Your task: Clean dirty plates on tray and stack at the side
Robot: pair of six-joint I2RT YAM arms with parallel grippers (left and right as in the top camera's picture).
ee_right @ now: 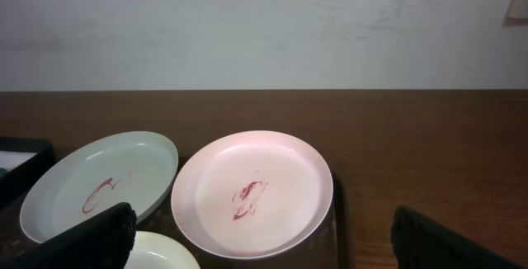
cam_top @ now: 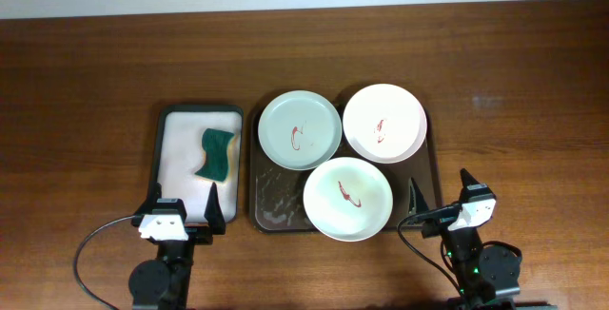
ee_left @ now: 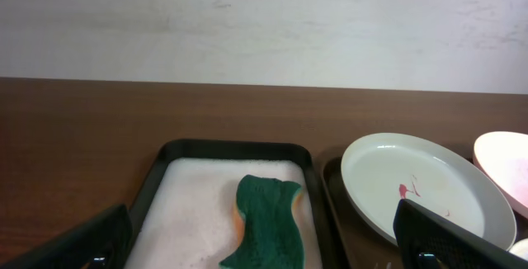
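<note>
Three plates lie on the dark brown tray [cam_top: 272,217]: a pale green one [cam_top: 300,129] at the back left, a white-pink one [cam_top: 384,123] at the back right, a pale green one [cam_top: 348,198] at the front. Each has a red smear. My left gripper [cam_top: 184,205] is open and empty at the near end of the sponge tray. My right gripper [cam_top: 441,196] is open and empty at the brown tray's near right corner. The left wrist view shows the back green plate [ee_left: 421,186]. The right wrist view shows the pink plate [ee_right: 252,191] and the green one [ee_right: 99,182].
A smaller black tray with white suds [cam_top: 181,153] stands left of the brown tray and holds a green sponge [cam_top: 218,154], also in the left wrist view [ee_left: 268,228]. Bare wooden table [cam_top: 514,110] lies to the right and behind. A white wall is at the back.
</note>
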